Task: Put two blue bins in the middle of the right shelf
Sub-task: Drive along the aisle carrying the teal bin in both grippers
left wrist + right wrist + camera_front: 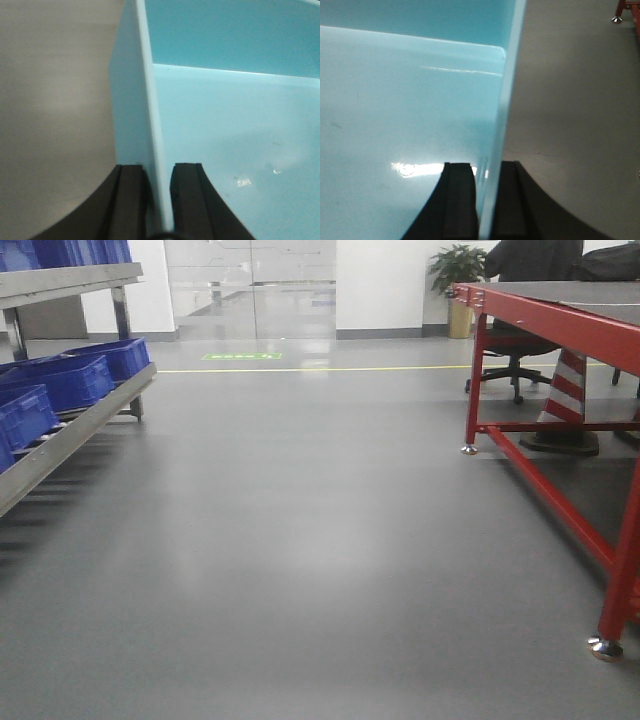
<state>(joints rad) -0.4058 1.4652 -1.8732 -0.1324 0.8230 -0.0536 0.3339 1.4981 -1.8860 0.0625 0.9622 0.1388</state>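
The left gripper [159,172] and right gripper [487,172] each clamp an opposite wall of the bin [235,130], held above the floor [50,100]. Thin, smooth, probably light plastic: grip at the rim, squeezing gently.

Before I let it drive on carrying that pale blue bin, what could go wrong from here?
Grip: the left hand and right hand each pinch only a thin side wall of the pale blue bin; a jolt could let it slip or tilt.
Clearance: the red table leg stands close on the right and the shelf rail with dark blue bins on the left; the front view does not show the bin, so a wide load might clip either.
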